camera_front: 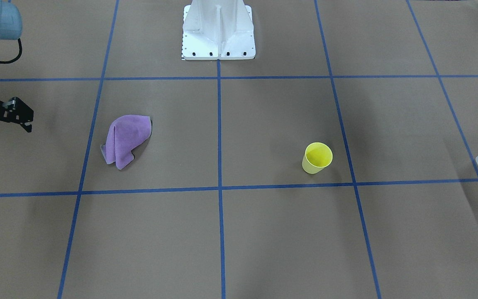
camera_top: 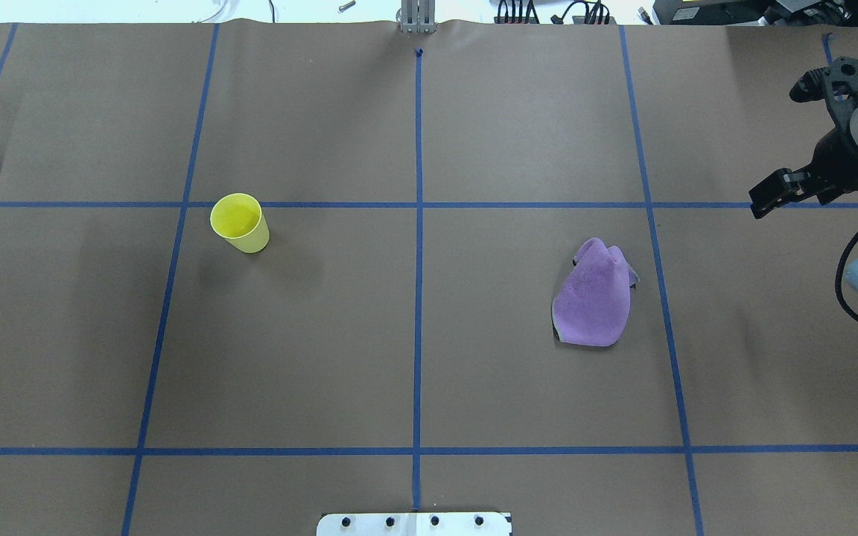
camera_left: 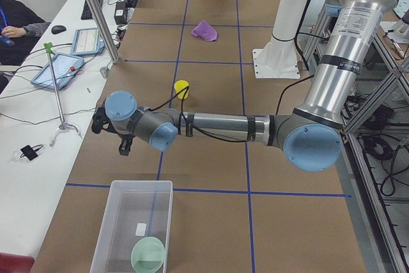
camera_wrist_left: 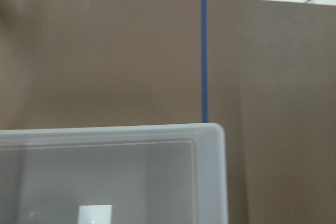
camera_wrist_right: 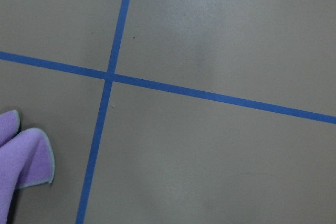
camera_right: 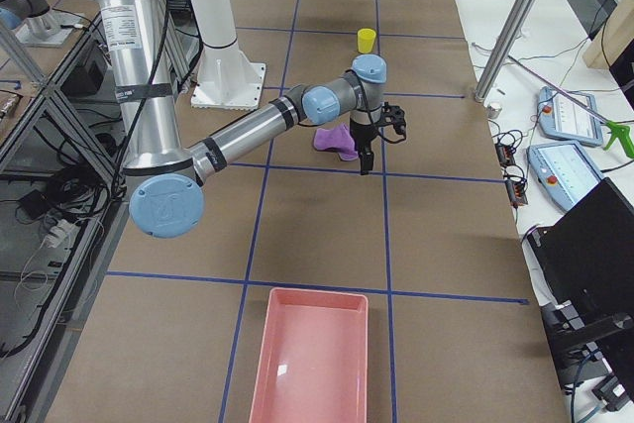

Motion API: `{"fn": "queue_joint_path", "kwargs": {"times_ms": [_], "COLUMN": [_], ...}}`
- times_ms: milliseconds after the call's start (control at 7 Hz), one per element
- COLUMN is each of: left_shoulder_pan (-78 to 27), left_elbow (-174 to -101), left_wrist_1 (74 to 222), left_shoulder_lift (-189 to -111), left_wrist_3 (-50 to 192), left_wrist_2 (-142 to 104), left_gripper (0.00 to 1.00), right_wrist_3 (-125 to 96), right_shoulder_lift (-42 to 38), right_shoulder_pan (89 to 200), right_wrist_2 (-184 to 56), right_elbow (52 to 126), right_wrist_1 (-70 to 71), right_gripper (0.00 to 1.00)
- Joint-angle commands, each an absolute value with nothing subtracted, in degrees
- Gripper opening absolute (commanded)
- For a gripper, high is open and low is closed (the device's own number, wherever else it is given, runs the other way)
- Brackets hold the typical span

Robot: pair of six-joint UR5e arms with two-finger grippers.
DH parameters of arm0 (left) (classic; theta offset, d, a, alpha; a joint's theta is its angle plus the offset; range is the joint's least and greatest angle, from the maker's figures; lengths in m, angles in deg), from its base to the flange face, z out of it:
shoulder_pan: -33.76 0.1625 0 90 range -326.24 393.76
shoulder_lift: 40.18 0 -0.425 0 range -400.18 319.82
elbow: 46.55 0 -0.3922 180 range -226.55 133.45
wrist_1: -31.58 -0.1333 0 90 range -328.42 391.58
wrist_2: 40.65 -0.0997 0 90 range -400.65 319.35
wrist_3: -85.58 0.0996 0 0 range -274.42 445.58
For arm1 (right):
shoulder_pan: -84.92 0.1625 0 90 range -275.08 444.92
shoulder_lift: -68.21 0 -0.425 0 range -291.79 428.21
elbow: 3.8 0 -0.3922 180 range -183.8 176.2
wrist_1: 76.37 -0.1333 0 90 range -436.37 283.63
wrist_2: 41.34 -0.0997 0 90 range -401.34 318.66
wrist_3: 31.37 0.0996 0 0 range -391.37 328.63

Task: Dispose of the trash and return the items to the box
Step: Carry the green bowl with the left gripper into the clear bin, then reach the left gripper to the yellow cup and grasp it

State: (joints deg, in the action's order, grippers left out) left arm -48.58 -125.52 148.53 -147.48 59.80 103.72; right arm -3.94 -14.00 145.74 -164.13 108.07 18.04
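Observation:
The translucent white box (camera_left: 163, 187) stands at the table's left end, and its corner fills the left wrist view (camera_wrist_left: 210, 129). The mint-green bowl (camera_left: 148, 255) lies inside it. The yellow cup (camera_top: 239, 222) stands upright on the left half. A crumpled purple cloth (camera_top: 594, 298) lies on the right half; its edge shows in the right wrist view (camera_wrist_right: 21, 166). My left gripper (camera_left: 108, 133) hovers just past the box's end toward the cup; it is open. My right gripper (camera_top: 798, 190) hangs open and empty above the table, beside the cloth on the side away from the cup.
A pink tray (camera_right: 312, 359) stands at the table's right end, empty. The white robot base (camera_front: 218, 33) stands at the table's rear middle. A cable loops off the right arm (camera_top: 857, 298). Operators' tablets lie on a side desk (camera_left: 57, 71).

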Motion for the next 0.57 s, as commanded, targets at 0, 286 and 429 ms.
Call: {"fn": "queue_joint_path", "kwargs": {"times_ms": [0,286,429], "left_shoulder_pan": [-33.1,-22.6,-17.8], "left_elbow": [-134.7,-134.8,-134.6], "left_wrist_1": [148.5,148.5,148.5], "left_shoulder_lift": [-147.8,-150.5,-151.8], "left_wrist_3": [42.7,36.0,31.9], "left_wrist_2": [97.0,89.5,85.0], "left_gripper": [1.0,1.0,0.99], "right_wrist_3": [-3.9,-3.9,-3.9], "right_shoulder_lift": [-14.0,-14.0,-14.1], "right_shoulder_pan": [145.7,145.7,145.7], "right_wrist_2": [-164.1,-164.1,-164.1], "right_elbow": [107.9,108.0,108.0], "right_wrist_1": [17.4,17.5,17.5], "right_gripper": [1.0,1.0,1.0]}}
